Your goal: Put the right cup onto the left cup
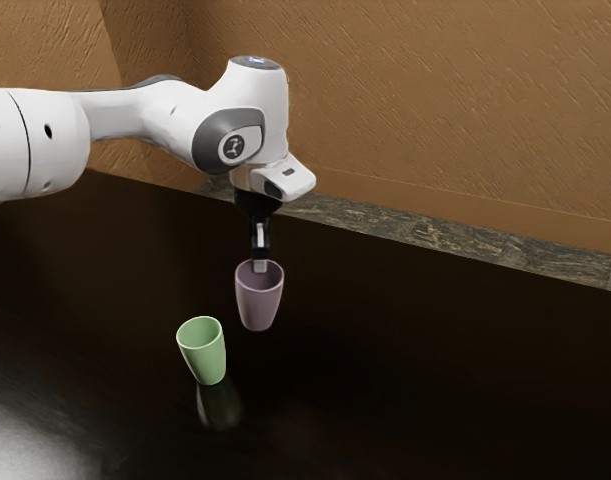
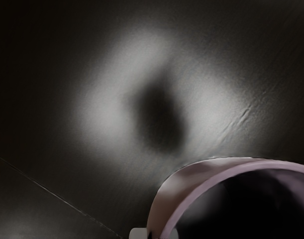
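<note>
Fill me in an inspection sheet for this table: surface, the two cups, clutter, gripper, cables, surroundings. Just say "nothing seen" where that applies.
Surface: dark, glossy table, with a pale sheen at the exterior view's lower left.
Green cup: stands mouth up on the table, its reflection below it.
Purple cup: mouth up in the gripper; looks raised, as no reflection meets its base. Not on the green cup.
Clutter: nothing seen.
Gripper: shut on the purple cup's wall at the rim, one finger inside, one outside.
Cables: nothing seen.
Surroundings: textured brown wall; mottled stone-like strip beyond the table.
</note>
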Controlling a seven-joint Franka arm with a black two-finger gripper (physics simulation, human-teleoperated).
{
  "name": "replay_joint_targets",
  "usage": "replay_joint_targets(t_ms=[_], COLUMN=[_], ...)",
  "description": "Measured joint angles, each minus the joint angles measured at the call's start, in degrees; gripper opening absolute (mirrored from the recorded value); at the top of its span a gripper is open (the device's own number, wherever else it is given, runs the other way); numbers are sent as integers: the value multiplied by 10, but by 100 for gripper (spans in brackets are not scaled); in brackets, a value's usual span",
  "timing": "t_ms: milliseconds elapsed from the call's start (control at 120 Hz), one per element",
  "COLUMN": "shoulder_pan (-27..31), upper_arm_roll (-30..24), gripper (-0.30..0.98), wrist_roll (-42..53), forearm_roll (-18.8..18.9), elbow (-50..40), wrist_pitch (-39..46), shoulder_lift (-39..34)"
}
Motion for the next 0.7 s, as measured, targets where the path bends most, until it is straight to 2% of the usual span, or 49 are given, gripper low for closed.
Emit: replay_joint_targets(t_ms=[167,375,700], shoulder_pan=[26,33,26], upper_arm_roll=[3,23,31], gripper=[-10,-10,-10], wrist_roll=[-7,-12,-19], forearm_roll=[3,11,3], elbow=[-56,-72,-155], wrist_pitch=[31,54,65], shoulder_lift=[-47,-63,-123])
